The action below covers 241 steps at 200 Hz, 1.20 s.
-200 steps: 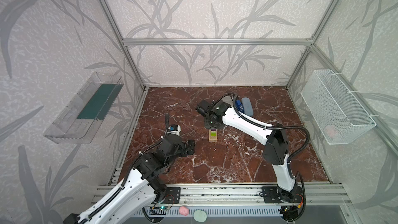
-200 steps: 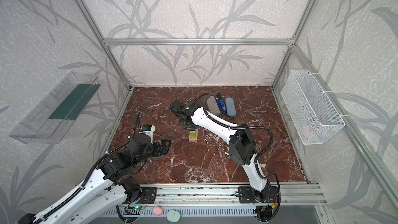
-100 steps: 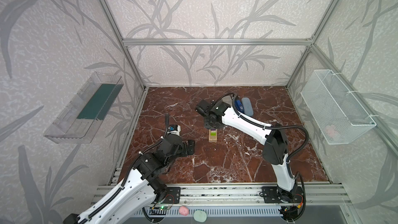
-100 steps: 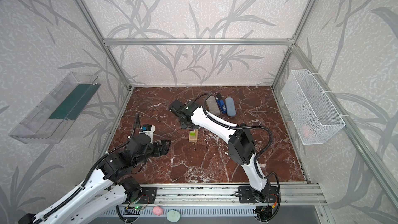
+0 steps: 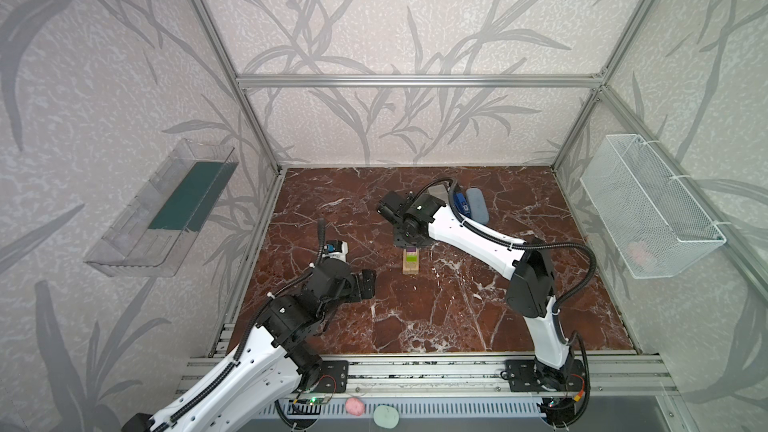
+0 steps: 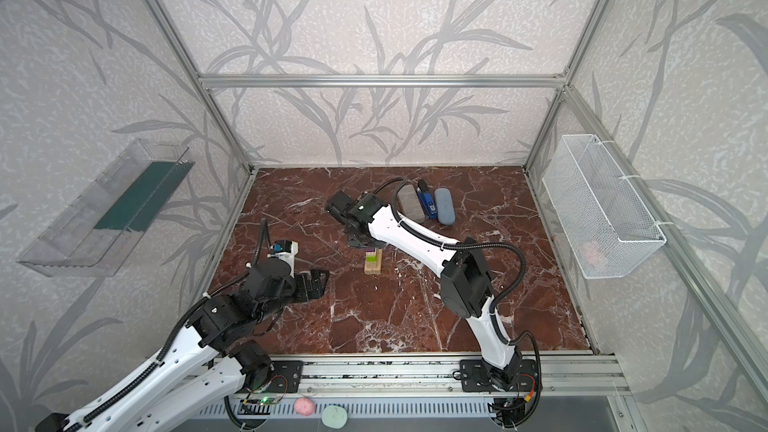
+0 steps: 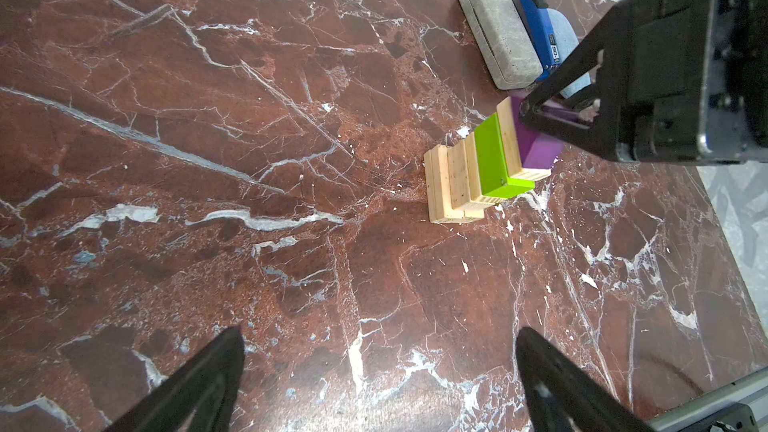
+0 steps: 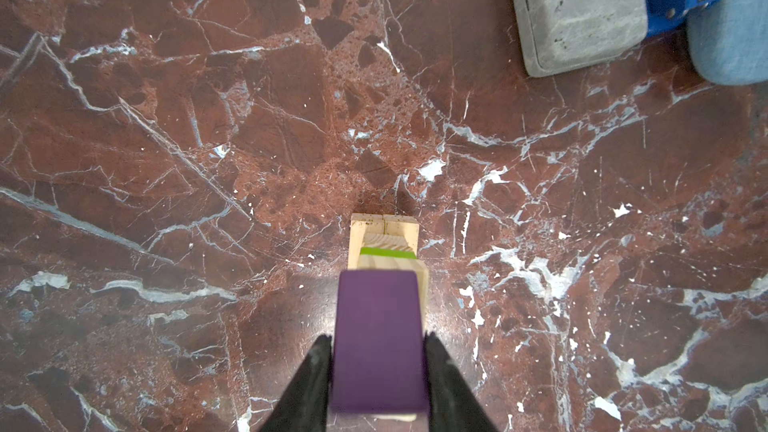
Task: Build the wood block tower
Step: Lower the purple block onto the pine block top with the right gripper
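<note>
Marble tabletop (image 5: 457,305) bears one tower (image 5: 410,263), one purple block (image 8: 378,338) topmost

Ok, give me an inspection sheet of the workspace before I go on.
Surface: marble table, no spills seen.
Job's things: tower mid-table, made of planks with a green block in it and a purple block on top; no loose blocks seen.
Clutter: slab, blue tool and case side by side at the far edge; pink lump and green lump on the front rail.
End effectors: left end effector open, empty, apart from the tower; right end effector straddles the purple block, grip or release unclear.
Cables: hoses arch off both arms, clear of the tower.
Surroundings: basket on one wall, pink item inside; tray on the opposite wall.
</note>
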Each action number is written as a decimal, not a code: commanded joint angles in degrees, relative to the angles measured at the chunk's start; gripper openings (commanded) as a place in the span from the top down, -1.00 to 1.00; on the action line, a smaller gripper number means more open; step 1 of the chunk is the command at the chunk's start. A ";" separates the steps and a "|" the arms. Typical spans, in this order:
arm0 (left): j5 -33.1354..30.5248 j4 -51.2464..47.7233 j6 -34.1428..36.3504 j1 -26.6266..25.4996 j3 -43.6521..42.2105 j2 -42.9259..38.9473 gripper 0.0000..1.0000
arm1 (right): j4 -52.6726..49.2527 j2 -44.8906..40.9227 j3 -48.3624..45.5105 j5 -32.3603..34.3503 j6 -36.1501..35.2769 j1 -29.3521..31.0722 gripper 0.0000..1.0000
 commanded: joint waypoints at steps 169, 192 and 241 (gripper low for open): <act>-0.25 -0.48 -0.33 0.58 -0.59 -0.49 -0.99 | -2.25 -0.61 0.12 2.20 1.72 0.20 0.40; -0.14 -0.40 -0.36 0.56 -0.59 -0.48 -0.99 | -1.91 -0.52 0.05 1.77 1.73 0.20 0.36; -0.05 -0.40 -0.28 0.58 -0.60 -0.45 -0.99 | -1.99 -0.73 0.18 1.85 1.91 0.16 0.19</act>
